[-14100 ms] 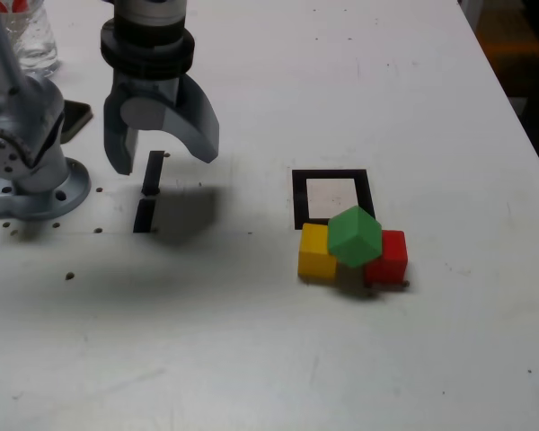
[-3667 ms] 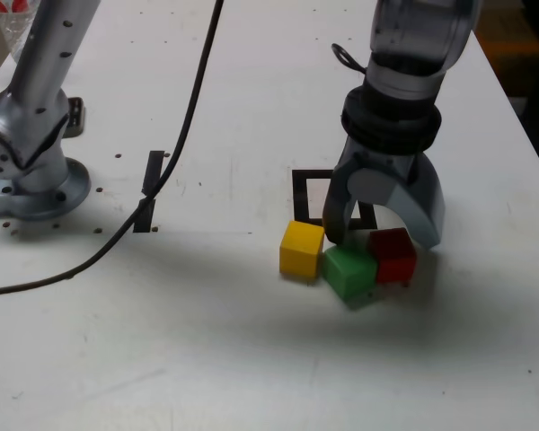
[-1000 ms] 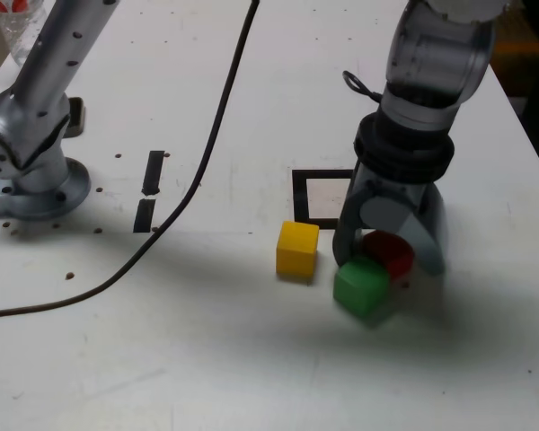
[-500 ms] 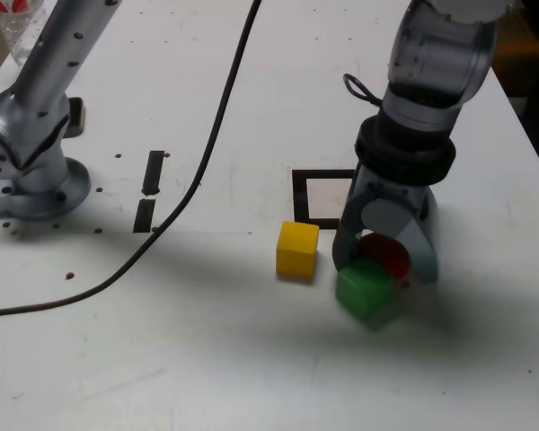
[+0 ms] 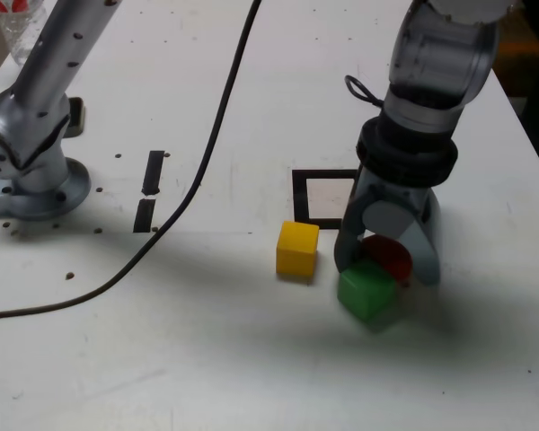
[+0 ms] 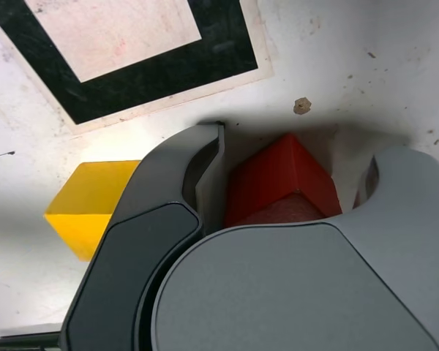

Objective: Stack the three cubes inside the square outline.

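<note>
Where the arm (image 5: 67, 54) reaches down over the white surface (image 5: 207, 359), the jaws stand open around the red cube (image 6: 282, 179), one finger on either side of it. From the wrist view I can see a gap between the red cube and one finger (image 6: 395, 175); the other finger (image 6: 211, 172) comes right up beside it, and whether they touch I can't tell. I wouldn't call it a grip.

Just in front of the red cube, on the exterior view's lower side, sits the green cube (image 5: 366, 290), turned cornerwise and overlapping it from that angle. Whether those two touch is hard to make out. Apart from them, toward the exterior view's left, the yellow cube (image 5: 297, 250) rests on the surface, outside the jaws.

Behind the cubes lies the square outline (image 5: 301, 197), black with a pale middle, its right side partly hidden by the jaws in the exterior view. A dark cable (image 5: 217, 126) curves across the surface, past two black strips (image 5: 154, 172) near the arm's base (image 5: 45, 193).
</note>
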Robot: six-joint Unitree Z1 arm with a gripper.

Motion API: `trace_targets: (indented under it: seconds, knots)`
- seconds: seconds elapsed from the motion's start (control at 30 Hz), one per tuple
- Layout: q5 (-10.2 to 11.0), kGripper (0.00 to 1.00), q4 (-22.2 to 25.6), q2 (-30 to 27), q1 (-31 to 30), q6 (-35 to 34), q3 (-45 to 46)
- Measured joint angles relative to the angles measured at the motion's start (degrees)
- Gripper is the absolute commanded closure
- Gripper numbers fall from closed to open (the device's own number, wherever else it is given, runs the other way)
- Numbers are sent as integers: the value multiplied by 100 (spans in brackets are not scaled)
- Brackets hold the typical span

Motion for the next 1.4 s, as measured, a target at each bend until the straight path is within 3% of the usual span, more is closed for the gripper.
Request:
trace_targets:
  seconds: [0.43,0.67,0.97,1.13,1.4]
  knots:
    - [573,81,368,-803,7,-27,63]
    - [803,81,498,-1480,391,-8,797]
    - [691,81,552,-1543,810,555,1219]
    - [465,81,552,-1269,871,1096,1077]
    - [425,81,565,-977,870,1540,855]
